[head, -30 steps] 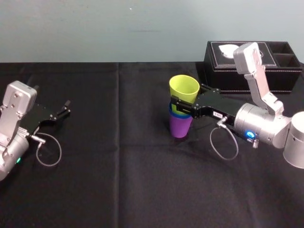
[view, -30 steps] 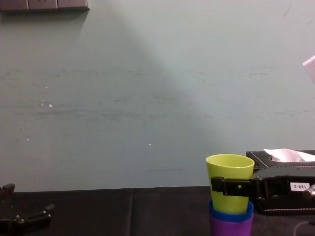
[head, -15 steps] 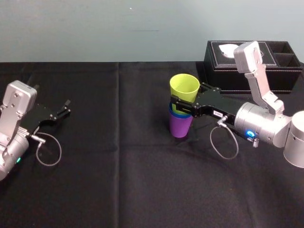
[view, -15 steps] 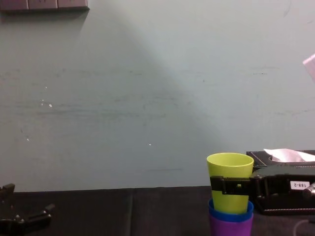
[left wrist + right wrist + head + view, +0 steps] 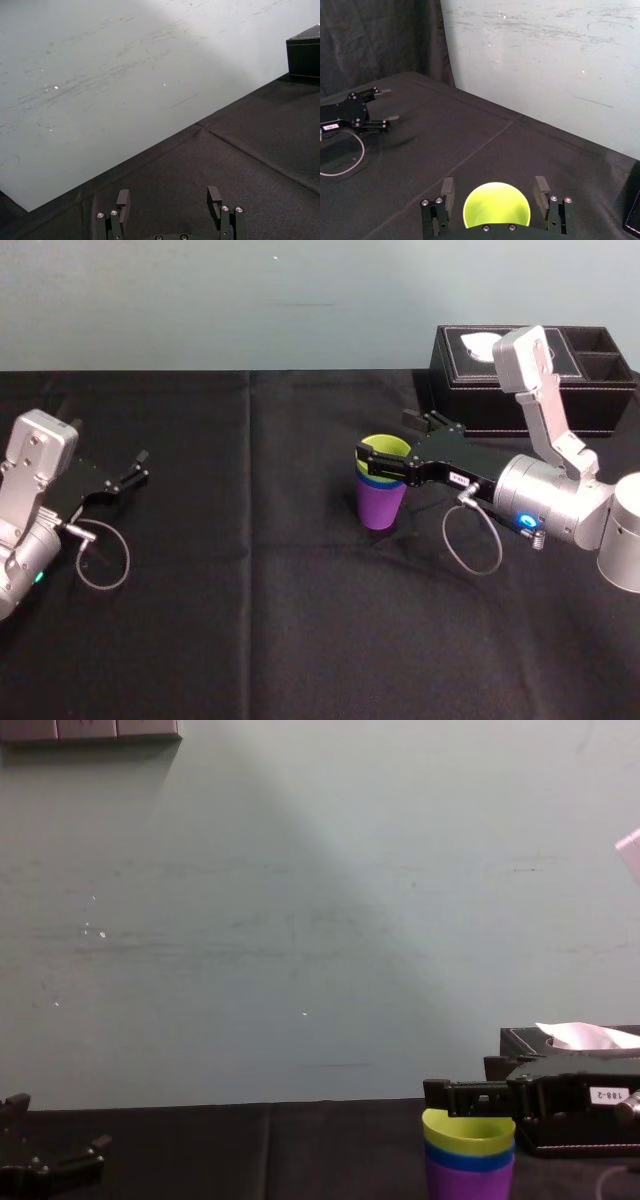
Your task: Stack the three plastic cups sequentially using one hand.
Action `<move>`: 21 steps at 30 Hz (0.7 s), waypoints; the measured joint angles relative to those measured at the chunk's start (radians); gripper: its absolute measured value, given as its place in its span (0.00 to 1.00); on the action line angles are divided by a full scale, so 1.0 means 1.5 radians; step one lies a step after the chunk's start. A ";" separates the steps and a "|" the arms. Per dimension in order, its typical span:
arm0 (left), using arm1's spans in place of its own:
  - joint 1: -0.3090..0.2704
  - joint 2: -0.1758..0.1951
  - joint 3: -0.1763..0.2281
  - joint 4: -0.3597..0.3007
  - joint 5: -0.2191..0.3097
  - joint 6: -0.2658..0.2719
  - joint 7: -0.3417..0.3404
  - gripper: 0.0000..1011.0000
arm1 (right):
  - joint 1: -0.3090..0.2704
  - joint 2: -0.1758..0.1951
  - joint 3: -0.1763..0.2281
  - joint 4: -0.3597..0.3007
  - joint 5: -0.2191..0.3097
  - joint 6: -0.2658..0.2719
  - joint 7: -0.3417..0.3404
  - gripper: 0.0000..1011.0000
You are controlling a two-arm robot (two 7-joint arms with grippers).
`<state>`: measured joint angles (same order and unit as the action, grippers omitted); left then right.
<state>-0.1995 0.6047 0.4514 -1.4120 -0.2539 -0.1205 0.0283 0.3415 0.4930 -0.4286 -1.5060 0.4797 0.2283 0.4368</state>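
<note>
A: Where do the cups stand?

B: All three are nested in one upright stack on the black table cloth [image 5: 300, 620], right of centre; the yellow-green cup [image 5: 385, 447] is innermost, sitting in the blue cup [image 5: 468, 1156], which sits in the purple cup [image 5: 380, 508]; just the rims of the upper two show above the purple one.

A: And the hand?

B: The right gripper [image 5: 494, 192] is level with the yellow-green rim, its fingers spread either side with a gap to the cup on both; it grips nothing; the left gripper [image 5: 140, 467] lies parked far off at the left of the cloth, fingers likewise apart.

A: So which step?

B: I judge it the letting-go of the last cup; the stacking looks done; the next move calls for drawing the right gripper straight back or up, so that neither finger clips the rim and tips the stack.

A: Anything else holding things?

B: The black tissue box [image 5: 605, 405] behind the right arm; a white tissue [image 5: 585, 1036] pokes from its lid; beside that are two open compartments, and what is in them I cannot tell.
</note>
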 joint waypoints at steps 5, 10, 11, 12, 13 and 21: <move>0.000 0.000 0.000 0.000 0.000 0.000 0.000 1.00 | 0.000 0.000 0.000 0.000 0.000 0.000 0.000 0.99; 0.000 0.000 0.000 0.000 0.000 0.000 0.000 1.00 | 0.000 0.000 0.000 0.000 0.000 0.000 0.000 0.99; 0.000 0.000 0.000 0.000 0.000 0.000 0.000 1.00 | 0.000 0.000 0.000 0.000 0.000 0.000 0.000 0.99; 0.000 0.000 0.000 0.000 0.000 0.000 0.000 1.00 | 0.000 0.000 0.000 0.000 0.000 0.000 0.000 0.99; 0.000 0.000 0.000 0.000 0.000 0.000 0.000 1.00 | 0.000 0.000 0.000 0.000 0.000 0.000 0.000 0.99; 0.000 0.000 0.000 0.000 0.000 0.000 0.000 1.00 | -0.001 0.005 0.028 -0.024 0.009 0.000 -0.019 0.99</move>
<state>-0.1996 0.6047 0.4512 -1.4120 -0.2539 -0.1204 0.0283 0.3406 0.5007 -0.3866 -1.5418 0.4925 0.2284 0.4084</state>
